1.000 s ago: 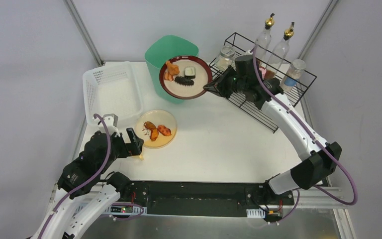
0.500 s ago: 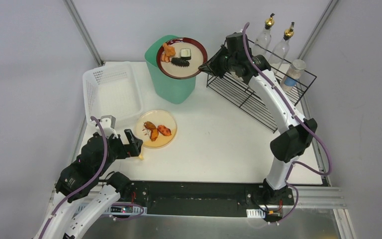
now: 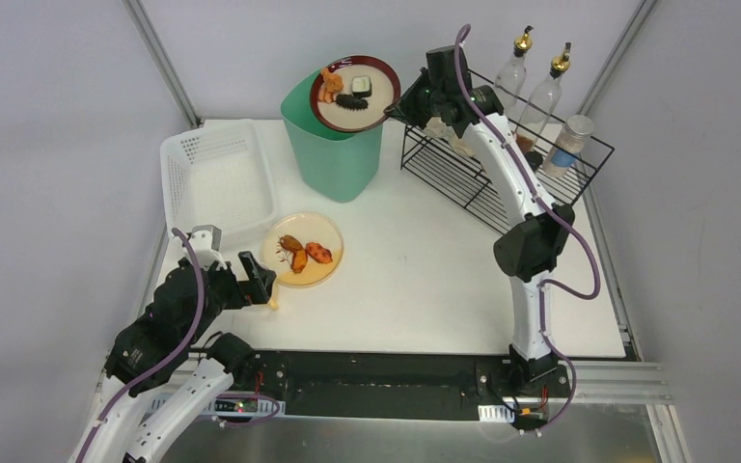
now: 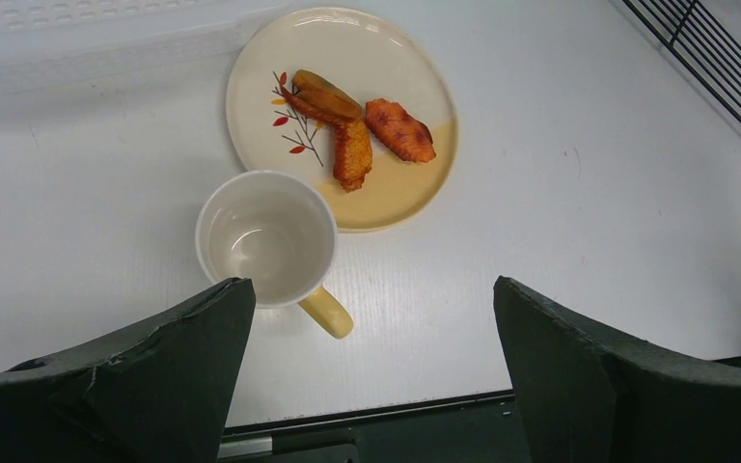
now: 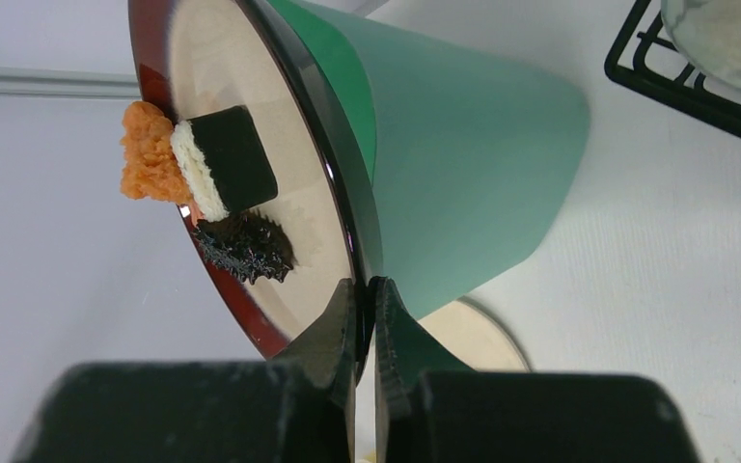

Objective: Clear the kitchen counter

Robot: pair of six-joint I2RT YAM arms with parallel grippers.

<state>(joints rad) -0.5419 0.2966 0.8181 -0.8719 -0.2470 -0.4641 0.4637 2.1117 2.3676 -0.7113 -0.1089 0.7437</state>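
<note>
White surface (image 3: 425, 280) spans the cell, under everything. Right pincer (image 5: 362, 289) is clamped on the rim of the dark plate (image 5: 251, 193), over the green bin (image 5: 463, 164). Risk: the thin edge grip slips and the plate drops in with the food (image 5: 222, 159), or pieces miss the bin. Left pincer (image 4: 367, 289) spread wide above the mug (image 4: 265, 236).

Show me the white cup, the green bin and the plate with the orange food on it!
white cup (image 4: 262, 239): left wrist view, on its inside bottom.
green bin (image 3: 333, 164): top external view, on its front wall.
cream plate (image 4: 386, 53): left wrist view, on a bare patch near its far rim.
</note>
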